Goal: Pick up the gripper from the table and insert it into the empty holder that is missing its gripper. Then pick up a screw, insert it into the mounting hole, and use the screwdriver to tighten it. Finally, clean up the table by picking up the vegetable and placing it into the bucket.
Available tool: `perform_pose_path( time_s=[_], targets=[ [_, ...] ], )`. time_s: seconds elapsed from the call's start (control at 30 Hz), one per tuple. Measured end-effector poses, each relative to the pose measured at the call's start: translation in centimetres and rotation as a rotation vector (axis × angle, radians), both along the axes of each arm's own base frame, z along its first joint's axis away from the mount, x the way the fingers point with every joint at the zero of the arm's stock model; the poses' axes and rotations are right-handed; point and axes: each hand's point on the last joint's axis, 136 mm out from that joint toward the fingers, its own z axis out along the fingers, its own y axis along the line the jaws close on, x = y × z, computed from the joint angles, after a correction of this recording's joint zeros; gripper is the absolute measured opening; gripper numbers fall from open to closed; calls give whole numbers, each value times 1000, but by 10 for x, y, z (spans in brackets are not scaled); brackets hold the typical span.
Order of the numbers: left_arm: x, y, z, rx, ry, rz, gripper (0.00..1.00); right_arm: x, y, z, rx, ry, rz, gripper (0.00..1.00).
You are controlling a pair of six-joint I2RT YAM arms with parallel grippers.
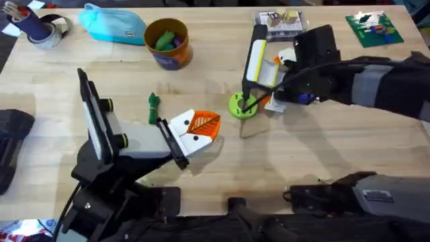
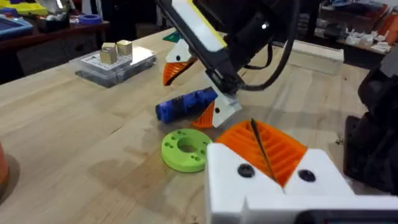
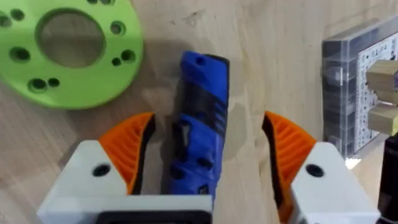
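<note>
Writing: I can read no brand or label; the clear case beside my right gripper has printing too small to make out.
Right gripper: my right gripper has its jaws spread wide, one orange pad on each side of the screwdriver; the near pad sits just beside the blue body, the far pad stands apart from it. I cannot tell whether either pad touches.
Screwdriver: it lies flat on the bench between the right jaws, pointing out beyond them toward the lime-green disc.
Left gripper: my left gripper has its orange pads pressed together with only a thin dark seam between them, jaws closed on nothing that I can see.
Disc: the disc rests on the bench just ahead of the left jaws, with the screwdriver a little farther on.
Left arm: part of my left arm stands up well behind the left jaws, flat black plate upright, yellow-ringed knobs on its side.
Vegetable: the dark-green vegetable lies on the bench just beside the left jaws, on the side toward the bucket.
Bucket: the bucket stands well beyond the left jaws, with green and purple pieces inside; a light-blue pouch lies next to it.
In the way: the right arm's black-and-yellow link hangs over the screwdriver, seen from my left wrist.
</note>
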Motion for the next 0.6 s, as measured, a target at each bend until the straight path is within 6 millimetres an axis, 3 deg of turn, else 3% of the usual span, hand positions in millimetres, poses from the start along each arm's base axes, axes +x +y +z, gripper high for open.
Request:
perform_pose_path(
  time_s=[0.27,0.37,0.57,0.6],
  targets=[
    [0,0,0,0,0,0,14,2,0,2,-3,-11,9,996],
    [0,0,0,0,0,0,14,5,1,12,24,-37,-18,996],
    [0,0,0,0,0,0,14,8,3,76,211,-177,-159,996],
    [0,0,0,0,0,0,14,2,6,105,363,-207,-259,996]
  ],
)
